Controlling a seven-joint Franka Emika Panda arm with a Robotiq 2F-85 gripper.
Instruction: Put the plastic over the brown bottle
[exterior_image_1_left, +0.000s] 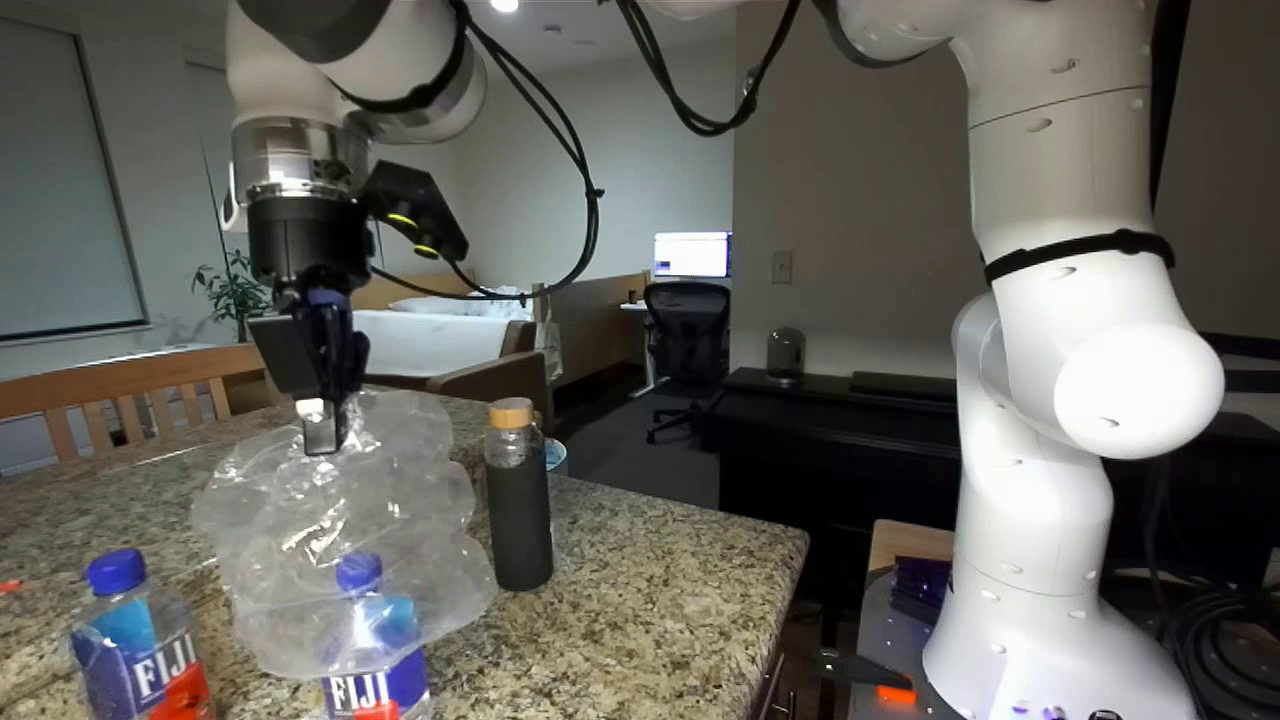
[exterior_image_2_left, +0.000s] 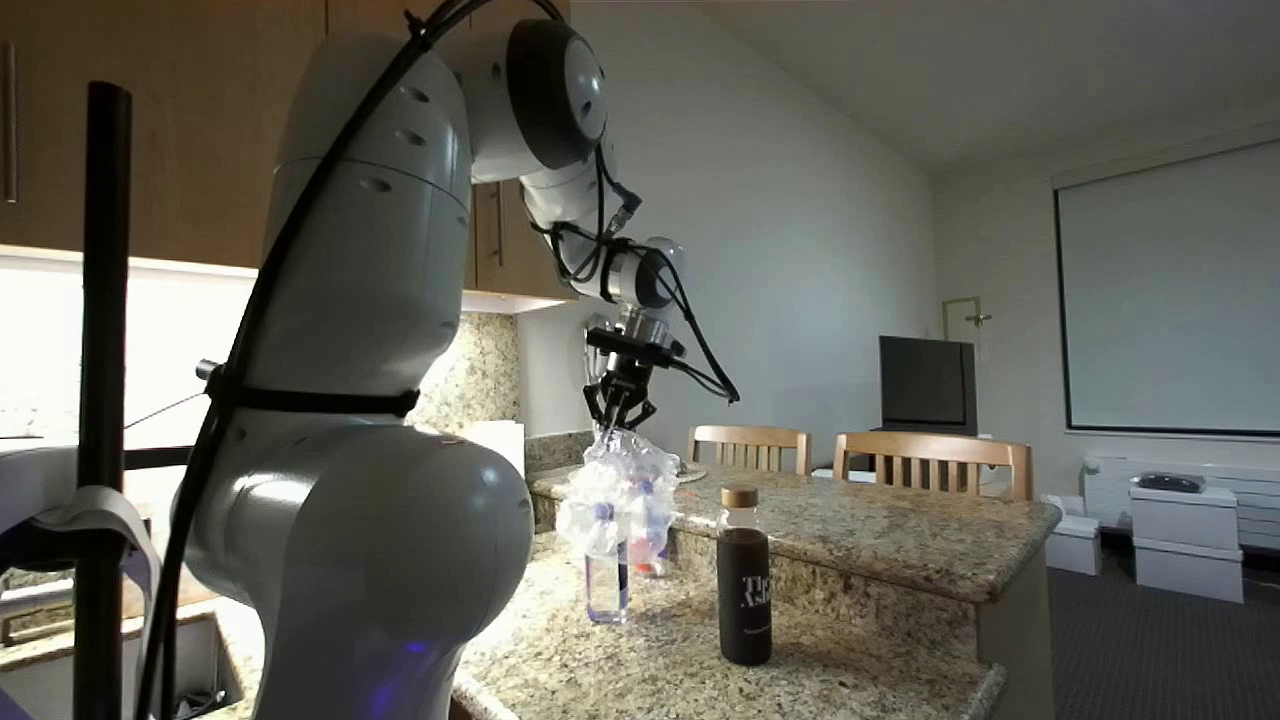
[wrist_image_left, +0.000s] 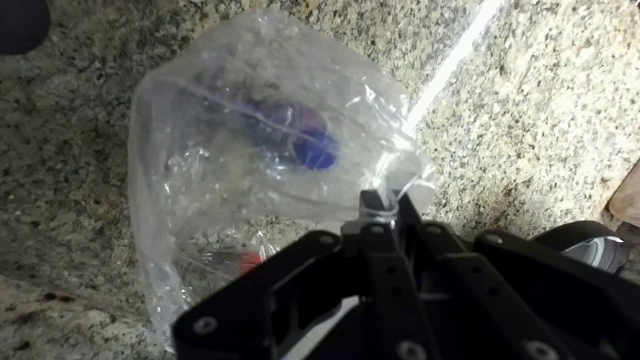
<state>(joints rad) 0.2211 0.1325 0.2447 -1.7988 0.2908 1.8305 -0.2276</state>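
The plastic (exterior_image_1_left: 290, 535) is a clear, crinkled, puffy sheet hanging from my gripper (exterior_image_1_left: 322, 437) in both exterior views (exterior_image_2_left: 640, 470). My gripper (exterior_image_2_left: 615, 420) is shut on its upper edge; in the wrist view the plastic (wrist_image_left: 220, 165) is pinched between the fingertips (wrist_image_left: 387, 205) and spreads to the left. The brown bottle (exterior_image_1_left: 518, 510) stands upright on the counter beside the plastic, apart from it in an exterior view (exterior_image_2_left: 744, 600), its tan cap uncovered. In the wrist view a dark round shape at the top left corner may be this bottle; I cannot tell.
One blue-capped water bottle (exterior_image_1_left: 375, 690) stands behind or under the plastic; its cap (wrist_image_left: 317, 152) shows through in the wrist view. Another water bottle (exterior_image_1_left: 150, 650) stands near it. A raised granite ledge (exterior_image_2_left: 860, 530) runs behind the bottles, with wooden chairs (exterior_image_2_left: 930, 460) beyond. The counter (exterior_image_1_left: 650, 600) ends near the brown bottle.
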